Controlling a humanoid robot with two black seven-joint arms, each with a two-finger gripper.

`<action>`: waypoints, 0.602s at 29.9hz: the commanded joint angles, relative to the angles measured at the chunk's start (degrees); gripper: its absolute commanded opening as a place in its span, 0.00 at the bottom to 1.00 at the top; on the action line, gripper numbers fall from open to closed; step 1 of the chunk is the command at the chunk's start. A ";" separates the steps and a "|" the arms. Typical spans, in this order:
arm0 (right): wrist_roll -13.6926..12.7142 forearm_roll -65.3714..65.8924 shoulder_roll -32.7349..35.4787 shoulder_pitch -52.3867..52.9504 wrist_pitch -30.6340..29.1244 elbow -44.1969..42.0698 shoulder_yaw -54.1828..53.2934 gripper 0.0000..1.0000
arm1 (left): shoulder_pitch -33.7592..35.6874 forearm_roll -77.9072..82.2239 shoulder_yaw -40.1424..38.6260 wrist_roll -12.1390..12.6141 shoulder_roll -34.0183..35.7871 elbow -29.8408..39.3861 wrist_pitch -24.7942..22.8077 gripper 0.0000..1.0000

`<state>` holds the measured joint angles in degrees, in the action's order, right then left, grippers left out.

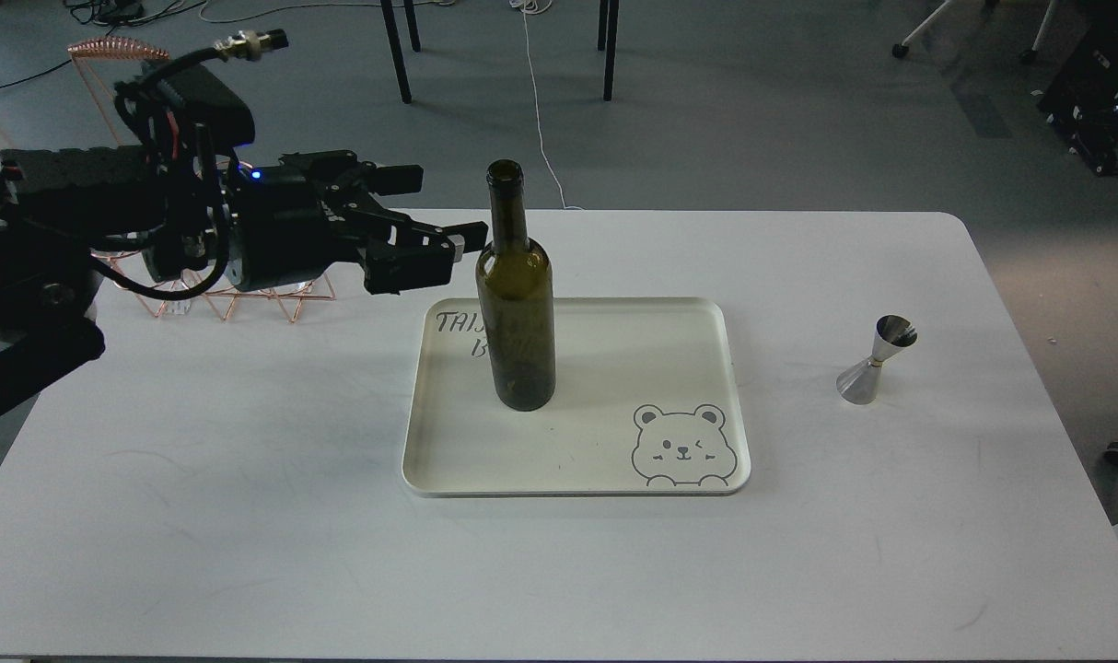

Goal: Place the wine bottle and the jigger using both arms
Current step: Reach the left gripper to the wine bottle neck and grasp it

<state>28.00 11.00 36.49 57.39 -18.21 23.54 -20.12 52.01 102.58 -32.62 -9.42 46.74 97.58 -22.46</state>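
Upper left, the left claw gapes empty beside the wine bottle, which a careless nudge could topple across the tray.

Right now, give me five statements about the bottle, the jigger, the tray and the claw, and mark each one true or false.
1. The wine bottle stands upright on the tray. True.
2. The jigger is on the tray. False: it stands on the table, right of the tray.
3. The left claw is open beside the bottle's neck. True.
4. The bottle is corked. False: its mouth is open.
5. The tray shows a bear drawing in its near right corner. True.
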 commanded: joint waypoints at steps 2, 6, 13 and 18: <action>0.00 0.08 -0.10 0.00 0.11 0.01 -0.01 0.97 | -0.41 1.48 0.10 0.01 -4.28 -1.33 2.25 0.96; 0.00 -0.01 -0.36 0.00 0.28 0.01 -0.09 0.97 | -0.59 1.57 0.10 0.01 -7.00 -4.59 2.69 0.96; 0.00 -0.01 -0.28 0.00 0.28 0.01 -0.09 0.97 | -0.85 1.57 0.19 0.01 -9.82 -8.10 3.83 0.92; 0.00 -0.01 -0.10 0.00 0.28 0.01 -0.09 0.97 | -0.85 1.57 0.10 0.01 -12.10 -11.18 4.18 0.77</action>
<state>28.00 11.00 36.24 57.39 -17.92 23.55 -20.22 51.16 104.15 -32.44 -9.38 35.83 87.97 -18.43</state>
